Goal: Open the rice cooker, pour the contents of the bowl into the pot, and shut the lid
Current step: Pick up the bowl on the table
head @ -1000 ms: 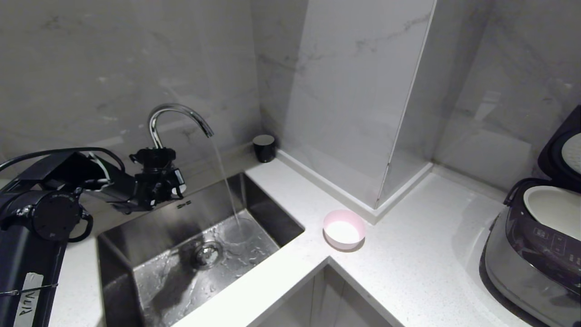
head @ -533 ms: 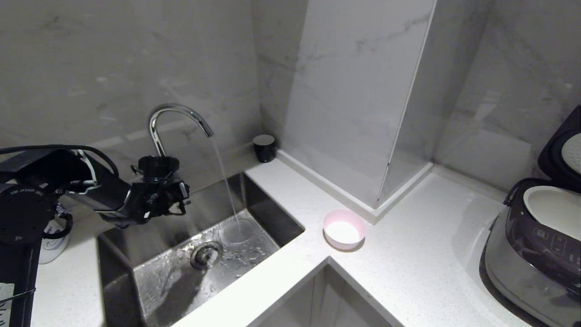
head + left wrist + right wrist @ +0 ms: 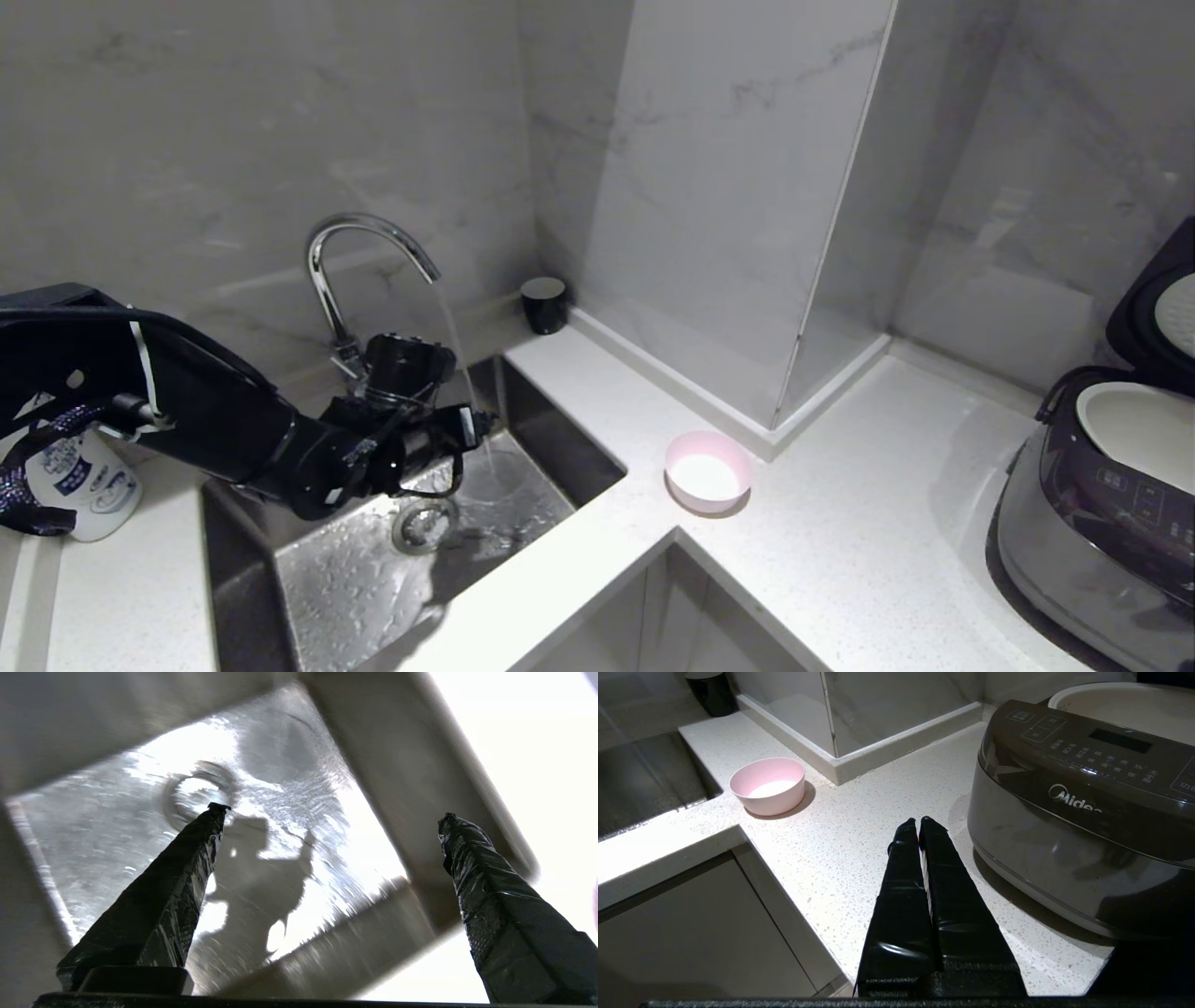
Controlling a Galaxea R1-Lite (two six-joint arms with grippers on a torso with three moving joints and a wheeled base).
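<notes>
1. Head view: left gripper [image 3: 471, 431] has swung from beside tap [image 3: 359, 245] to over sink [image 3: 551, 439], jaws wide, empty.
2. Bowl [image 3: 707, 471] sits on counter, unpoured; likely next target.
3. Cooker [image 3: 1102, 513] far right, lid [image 3: 1158, 313] up.
4. Right gripper [image 3: 920, 823] pinched, parked.

rice cooker [image 3: 1102, 523]: cut by head view's edge at 3–4 o'clock, body partly shown
lid [image 3: 1158, 313]: mostly off-frame at 3 o'clock
contents [image 3: 705, 474]: whitish, too small to identify
sink [image 3: 261, 858]: motion-blurred in left wrist view
left end effector [image 3: 471, 429]: fingers hard to separate in head view
</notes>
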